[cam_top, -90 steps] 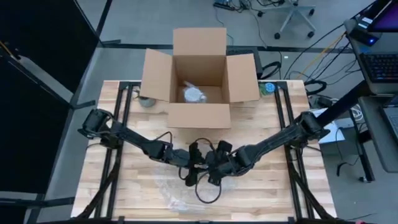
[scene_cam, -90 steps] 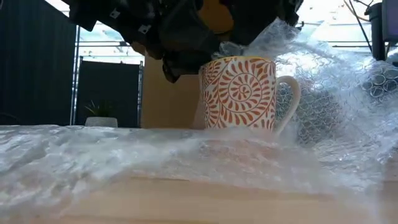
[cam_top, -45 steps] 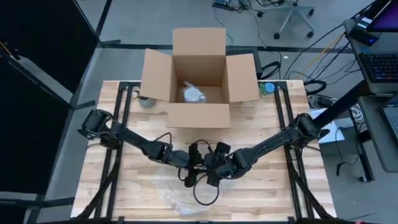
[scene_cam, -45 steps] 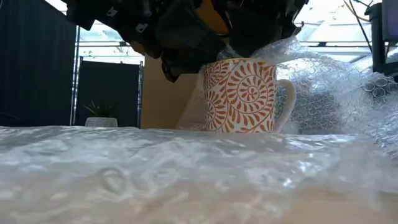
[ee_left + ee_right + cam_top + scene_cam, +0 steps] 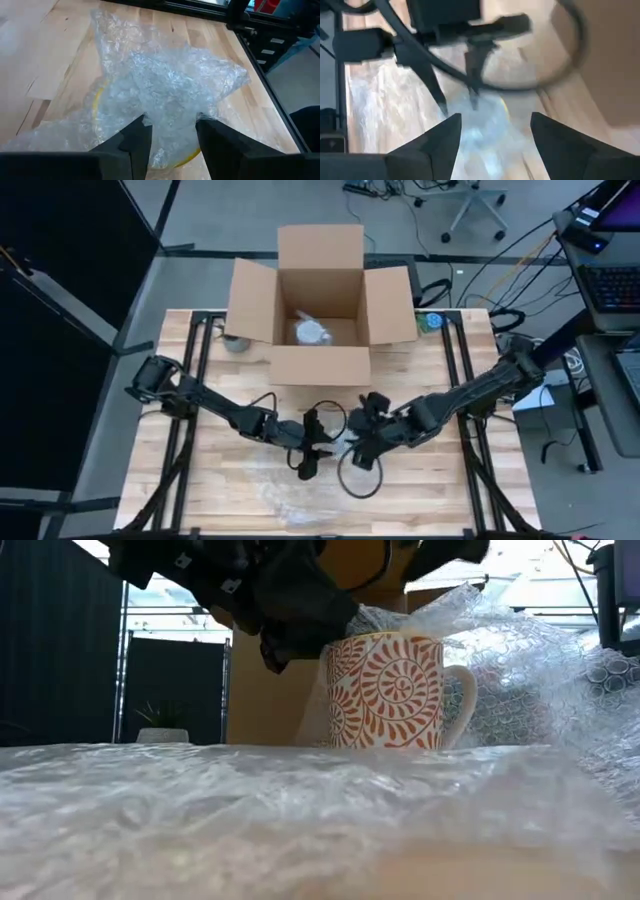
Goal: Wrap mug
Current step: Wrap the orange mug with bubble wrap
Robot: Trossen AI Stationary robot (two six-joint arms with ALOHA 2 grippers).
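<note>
Left gripper (image 5: 170,127) pinches bubble wrap (image 5: 165,85) over the patterned mug (image 5: 392,690) on the counter (image 5: 450,480); right gripper (image 5: 495,125) hovers open, empty.

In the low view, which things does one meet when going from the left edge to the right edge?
Small potted plant → left gripper → patterned mug → raised bubble wrap.

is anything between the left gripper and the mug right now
Yes. Bubble wrap is bunched over the mug, and the left gripper pinches that sheet above the rim, so wrap lies between its fingers and the mug. The right gripper hangs open nearby.
</note>
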